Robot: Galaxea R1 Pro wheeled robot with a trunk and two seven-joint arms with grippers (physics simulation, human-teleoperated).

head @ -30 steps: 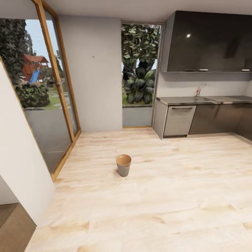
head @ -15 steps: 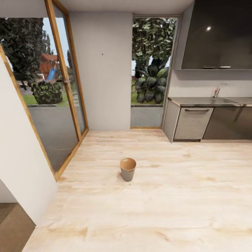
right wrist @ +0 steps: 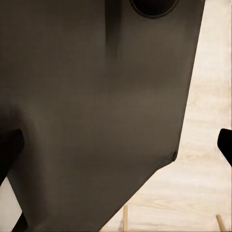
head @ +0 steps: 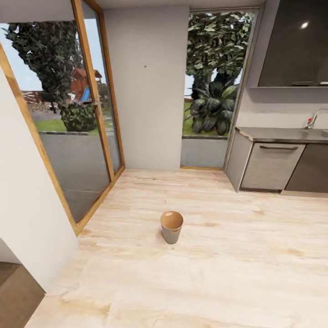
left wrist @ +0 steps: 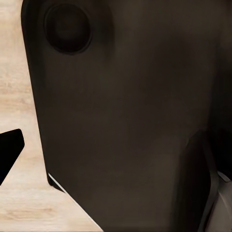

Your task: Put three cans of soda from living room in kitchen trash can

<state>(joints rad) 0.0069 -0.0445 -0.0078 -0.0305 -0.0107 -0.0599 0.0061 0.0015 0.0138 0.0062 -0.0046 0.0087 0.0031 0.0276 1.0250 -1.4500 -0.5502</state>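
Seen from the head camera: trash can (head: 171, 227) upright on the pale wood floor (head: 237, 269), well apart from the grey kitchen cabinets (head: 271, 166) at right and the glass door (head: 68, 136) at left. Wrist cameras blocked by dark robot body panels; cannot tell either end effector's opening or load.

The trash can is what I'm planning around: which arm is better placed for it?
Neither yet, perhaps the right slightly: the trash can stands on the wooden floor far ahead, just right of the head view's centre. Both wrist views face dark robot body, their grips unreadable.
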